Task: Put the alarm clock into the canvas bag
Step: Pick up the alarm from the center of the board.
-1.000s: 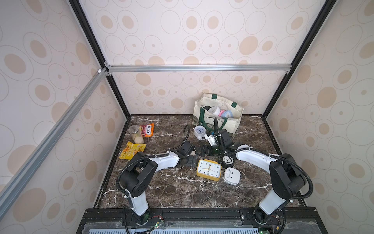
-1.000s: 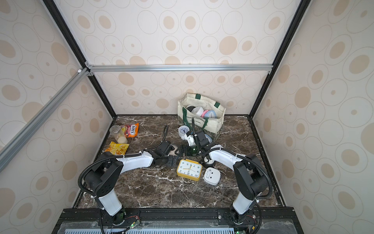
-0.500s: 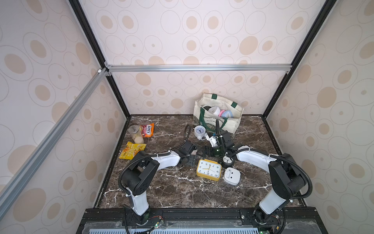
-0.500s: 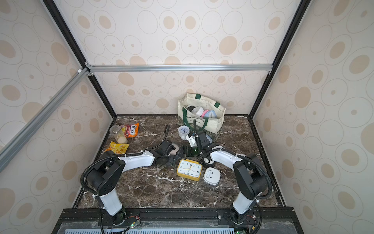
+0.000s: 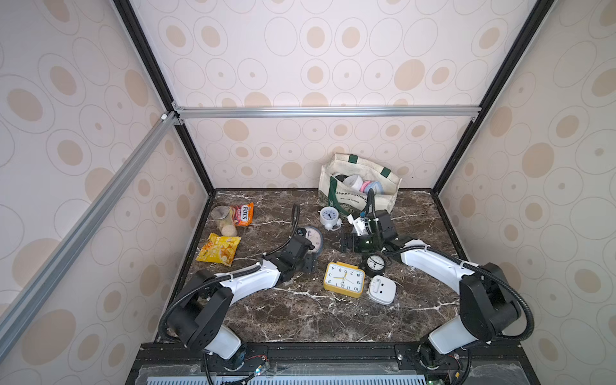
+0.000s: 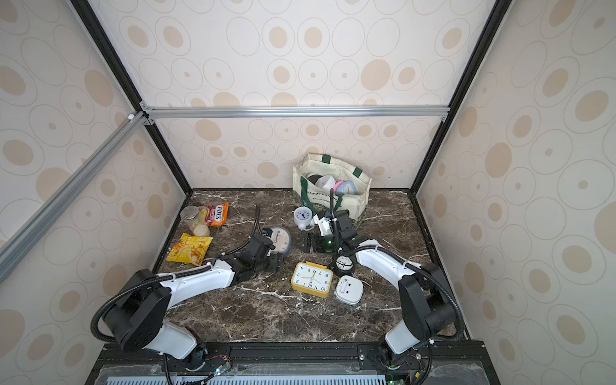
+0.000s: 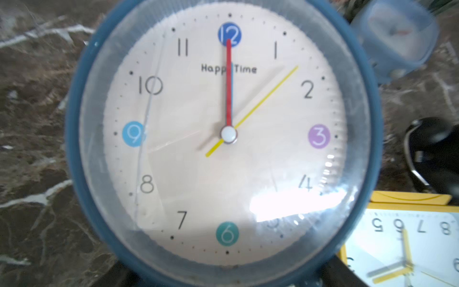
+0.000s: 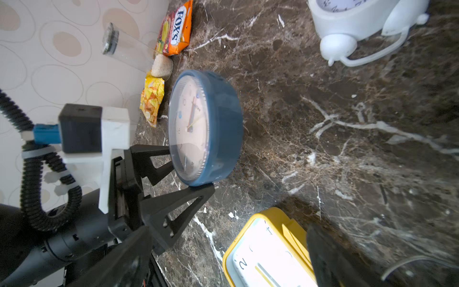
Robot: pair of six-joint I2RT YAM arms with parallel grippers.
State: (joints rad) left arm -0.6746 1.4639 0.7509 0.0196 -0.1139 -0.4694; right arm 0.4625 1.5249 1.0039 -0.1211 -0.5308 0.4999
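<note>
Narrowed since a second ago, the left gripper (image 8: pixel 191 169) clasps the lower rim of the round blue plastic alarm clock (image 5: pixel 315 237), likely for lifting it off the marble counter (image 5: pixel 300 316) toward the cream canvas bag (image 5: pixel 383 199), well apart; the right gripper (image 5: pixel 346 241), nearer that bag, gapes empty.

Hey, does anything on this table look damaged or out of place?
The blue round clock has a long line in its clear cover, running past the 10, 9 and 8, like a crack or peeling film. The yellow clock lies flat, face up.
</note>
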